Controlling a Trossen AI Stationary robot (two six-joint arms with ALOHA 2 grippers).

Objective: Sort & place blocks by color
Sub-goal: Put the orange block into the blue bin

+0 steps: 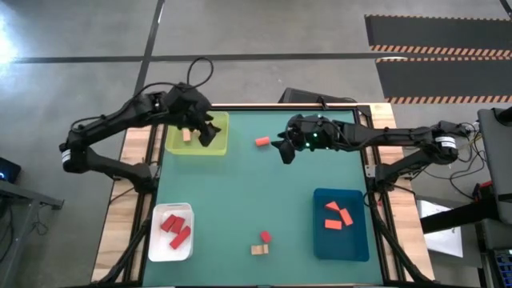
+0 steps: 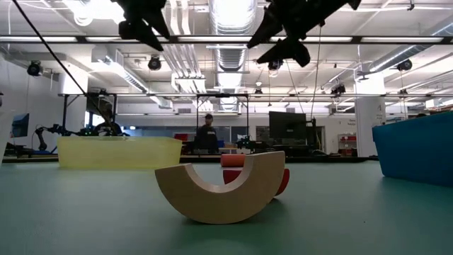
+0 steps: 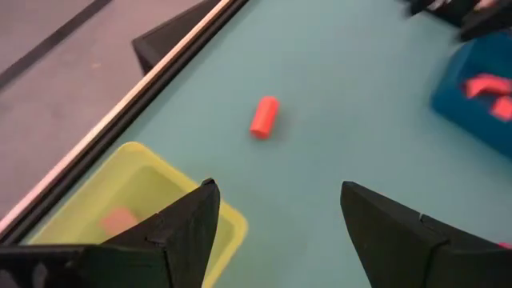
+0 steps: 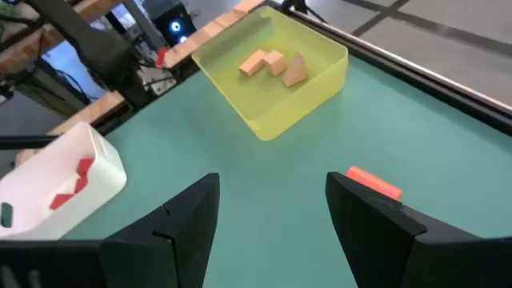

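Tan wooden blocks (image 4: 274,65) inside the yellow-green tray (image 4: 300,104) show in the right wrist view; both the left gripper (image 3: 276,232) and right gripper (image 4: 272,216) hover with fingers apart, empty.

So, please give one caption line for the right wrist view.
Open right gripper above the green table, facing yellow-green tray and orange-salmon cylinder.

Robotics lab or workshop, exposed ceiling ducts (image 2: 226,18), monitors (image 2: 287,127), hazard-striped concrete floor (image 1: 436,50)
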